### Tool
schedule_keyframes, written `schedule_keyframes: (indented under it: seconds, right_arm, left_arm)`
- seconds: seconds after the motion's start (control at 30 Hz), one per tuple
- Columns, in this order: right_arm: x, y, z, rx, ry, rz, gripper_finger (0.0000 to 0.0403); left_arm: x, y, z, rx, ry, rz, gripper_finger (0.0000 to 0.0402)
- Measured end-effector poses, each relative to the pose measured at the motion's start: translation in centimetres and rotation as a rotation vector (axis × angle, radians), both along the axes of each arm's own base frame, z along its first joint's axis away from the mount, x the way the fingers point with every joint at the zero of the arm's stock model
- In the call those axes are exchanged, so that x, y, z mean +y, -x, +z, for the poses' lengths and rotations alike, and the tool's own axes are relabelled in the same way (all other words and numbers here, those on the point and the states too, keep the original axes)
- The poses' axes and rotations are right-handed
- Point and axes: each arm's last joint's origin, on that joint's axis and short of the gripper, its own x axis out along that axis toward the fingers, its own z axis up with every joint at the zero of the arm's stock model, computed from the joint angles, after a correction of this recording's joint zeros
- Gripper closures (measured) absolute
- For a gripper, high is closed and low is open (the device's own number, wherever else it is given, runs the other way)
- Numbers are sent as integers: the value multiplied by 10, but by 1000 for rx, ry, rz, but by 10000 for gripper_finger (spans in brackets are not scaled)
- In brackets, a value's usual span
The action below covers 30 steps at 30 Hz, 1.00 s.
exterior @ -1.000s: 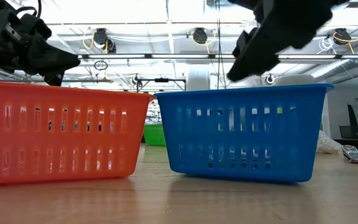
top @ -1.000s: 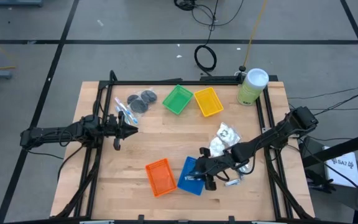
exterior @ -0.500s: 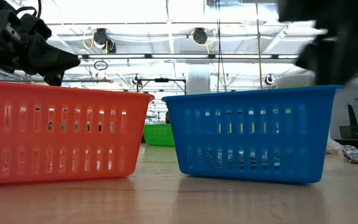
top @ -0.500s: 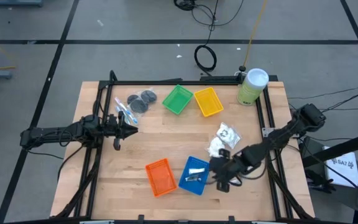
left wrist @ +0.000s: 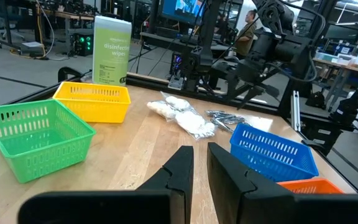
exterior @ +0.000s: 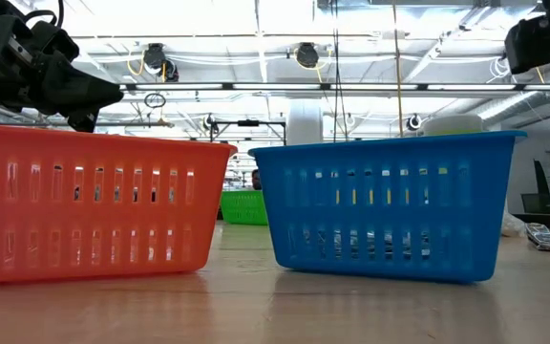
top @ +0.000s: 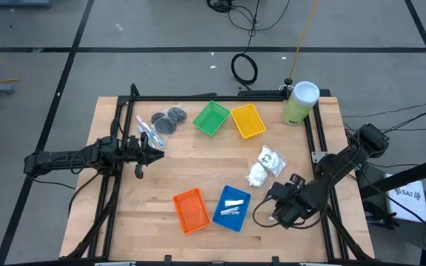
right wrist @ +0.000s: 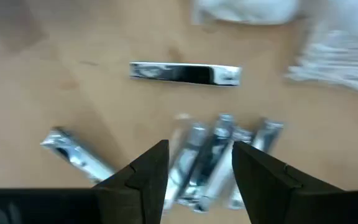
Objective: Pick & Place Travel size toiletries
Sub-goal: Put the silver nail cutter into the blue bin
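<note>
Silver foil tubes (right wrist: 210, 152) lie loose on the table right of the blue tray (top: 231, 208). Three more silver tubes (top: 234, 206) lie inside that tray. My right gripper (right wrist: 201, 171) hovers open just above the loose heap, fingers on either side of it, touching nothing. White packets (top: 265, 166) lie farther back. Dark discs (top: 170, 120) and clear sticks (top: 148, 133) rest near the far left corner. My left gripper (top: 140, 151) waits shut above the table's left part.
An orange tray (top: 191, 210) stands left of the blue one. Green tray (top: 211, 118) and yellow tray (top: 248, 120) sit near the far edge, beside the pale green canister (top: 300, 102). Bare wood lies mid-table between the arms.
My right gripper has moved from above the blue tray toward the table's right edge and now stands over the loose silver tubes. The blue tray has shifted slightly to the right.
</note>
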Motion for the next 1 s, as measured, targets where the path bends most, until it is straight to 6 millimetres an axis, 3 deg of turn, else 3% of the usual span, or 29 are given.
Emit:
schedule_keyframes:
  seconds: [0.27,0.43,0.7,1.0]
  right_arm:
    - [-14,9,-12,36,44,-37,238]
    - [-32,24,-33,-38,-55,-48,238]
    - [-63,59,-43,-98,-161,-162,238]
    - [-74,71,-64,-197,-212,-240,239]
  left_arm:
    - [0,0,0,0,0,-1,357]
    - [0,0,0,1,0,-1,357]
    - [0,0,0,0,0,0,357]
    - [0,0,0,0,0,0,357]
